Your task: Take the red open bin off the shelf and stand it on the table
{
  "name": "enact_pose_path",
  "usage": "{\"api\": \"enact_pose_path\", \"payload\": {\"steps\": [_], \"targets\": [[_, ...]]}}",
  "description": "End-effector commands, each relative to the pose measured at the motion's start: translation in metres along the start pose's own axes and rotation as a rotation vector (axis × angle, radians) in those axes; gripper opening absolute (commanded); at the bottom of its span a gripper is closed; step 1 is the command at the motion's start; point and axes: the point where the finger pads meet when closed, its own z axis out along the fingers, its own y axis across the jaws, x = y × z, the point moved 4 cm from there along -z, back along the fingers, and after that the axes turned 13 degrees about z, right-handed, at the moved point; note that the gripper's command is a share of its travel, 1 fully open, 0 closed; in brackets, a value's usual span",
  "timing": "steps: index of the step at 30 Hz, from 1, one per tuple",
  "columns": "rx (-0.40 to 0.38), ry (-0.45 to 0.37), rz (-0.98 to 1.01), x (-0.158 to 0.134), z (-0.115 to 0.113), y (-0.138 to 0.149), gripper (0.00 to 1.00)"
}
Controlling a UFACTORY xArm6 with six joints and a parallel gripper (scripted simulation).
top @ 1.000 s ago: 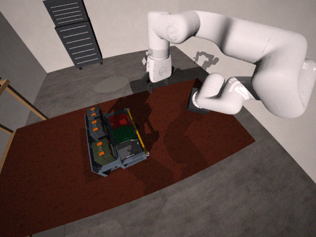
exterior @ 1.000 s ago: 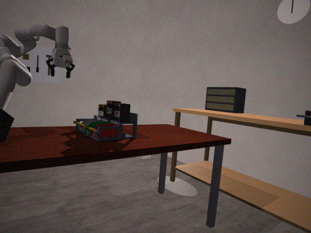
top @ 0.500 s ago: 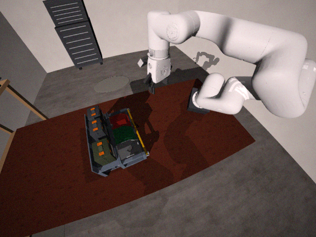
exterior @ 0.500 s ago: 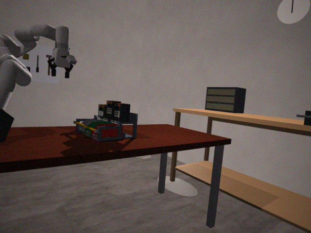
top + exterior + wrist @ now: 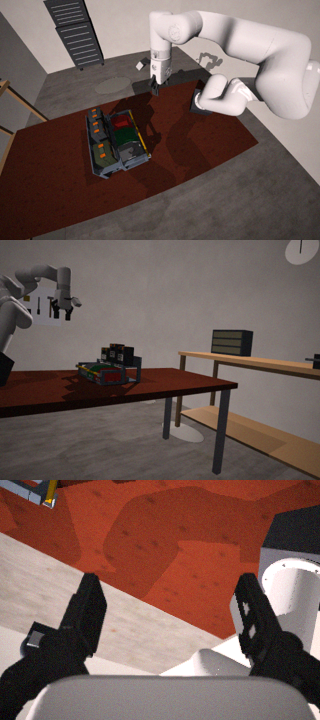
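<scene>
The red open bin (image 5: 121,122) sits at the far end of the lower row of a small grey shelf (image 5: 115,140) on the dark red table; it also shows in the side view (image 5: 111,376). A green bin (image 5: 126,134) and a grey bin (image 5: 130,153) stand beside it in the same row. Dark bins with orange tags (image 5: 96,124) fill the upper row. My gripper (image 5: 154,86) (image 5: 61,313) is open and empty, high above the table's far edge, well away from the shelf. In the wrist view the two black fingers stand wide apart over table and floor.
The arm's base (image 5: 200,104) stands on the table's far right part. A yellow bar (image 5: 138,131) runs along the shelf's front. A drawer cabinet (image 5: 74,33) stands by the wall. A wooden bench (image 5: 248,364) with a small drawer box stands to the side.
</scene>
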Motion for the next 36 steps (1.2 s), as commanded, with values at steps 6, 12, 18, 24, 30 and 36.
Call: {"api": "enact_pose_path", "payload": {"steps": [6, 12, 18, 24, 30, 36], "targets": [[0.007, -0.001, -0.103, 0.0005, -0.0009, -0.0002, 1.0], [0.007, 0.0, -0.255, 0.0005, -0.0009, -0.0002, 1.0], [0.007, 0.0, -0.359, 0.0005, -0.0009, -0.0002, 1.0], [0.007, 0.0, -0.359, 0.0005, -0.0009, -0.0002, 1.0], [0.007, 0.001, -0.563, 0.0005, -0.0009, -0.0002, 1.0], [0.008, 0.001, -0.615, 0.0005, -0.0009, -0.0001, 1.0]]}}
